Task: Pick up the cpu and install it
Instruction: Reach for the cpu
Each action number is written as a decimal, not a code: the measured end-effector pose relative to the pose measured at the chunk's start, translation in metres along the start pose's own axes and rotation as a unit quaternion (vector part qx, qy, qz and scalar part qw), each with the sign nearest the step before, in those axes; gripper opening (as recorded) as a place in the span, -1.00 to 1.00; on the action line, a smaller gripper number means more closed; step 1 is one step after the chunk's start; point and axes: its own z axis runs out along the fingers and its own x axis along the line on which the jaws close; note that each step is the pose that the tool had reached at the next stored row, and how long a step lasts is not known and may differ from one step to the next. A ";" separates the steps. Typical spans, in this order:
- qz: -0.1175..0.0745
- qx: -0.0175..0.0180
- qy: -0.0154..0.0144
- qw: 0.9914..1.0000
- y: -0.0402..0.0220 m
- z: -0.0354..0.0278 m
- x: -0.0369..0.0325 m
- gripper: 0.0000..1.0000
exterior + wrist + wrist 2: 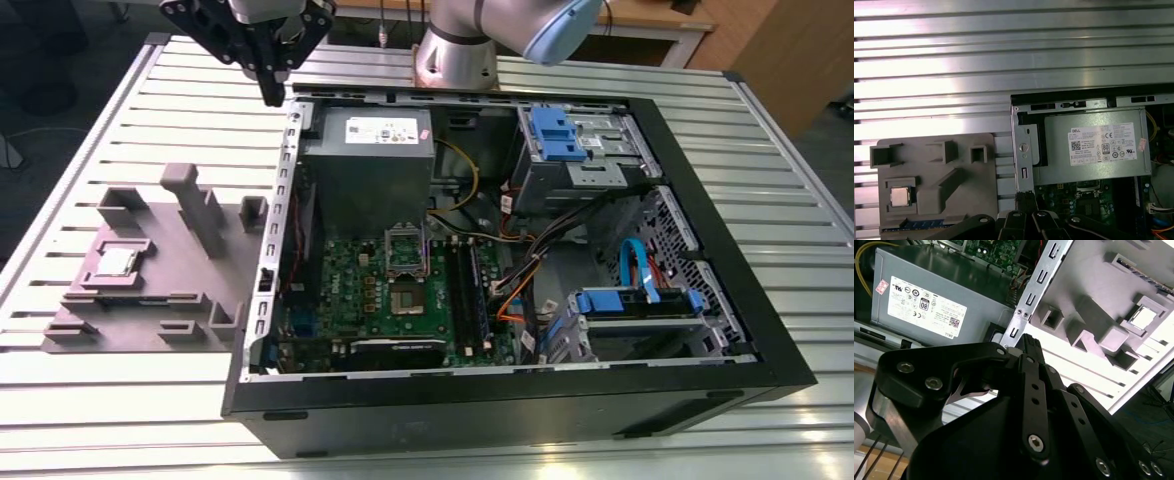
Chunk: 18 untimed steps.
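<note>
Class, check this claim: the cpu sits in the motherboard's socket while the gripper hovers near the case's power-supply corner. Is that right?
Not quite. The cpu lies in the grey tray beside the case, not on the motherboard, as the exterior view shows. The gripper does hover near that corner.

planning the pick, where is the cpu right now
The cpu sits in a square pocket of the grey plastic tray, on the exterior view's left, beside the open computer case.
</note>
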 end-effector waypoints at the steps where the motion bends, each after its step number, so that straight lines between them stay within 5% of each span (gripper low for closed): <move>1: 0.000 0.000 0.000 1.000 0.0000 0.0000 0.0003 -0.80; 18: 0.000 0.000 0.000 1.000 -0.0005 0.0010 0.0065 -0.80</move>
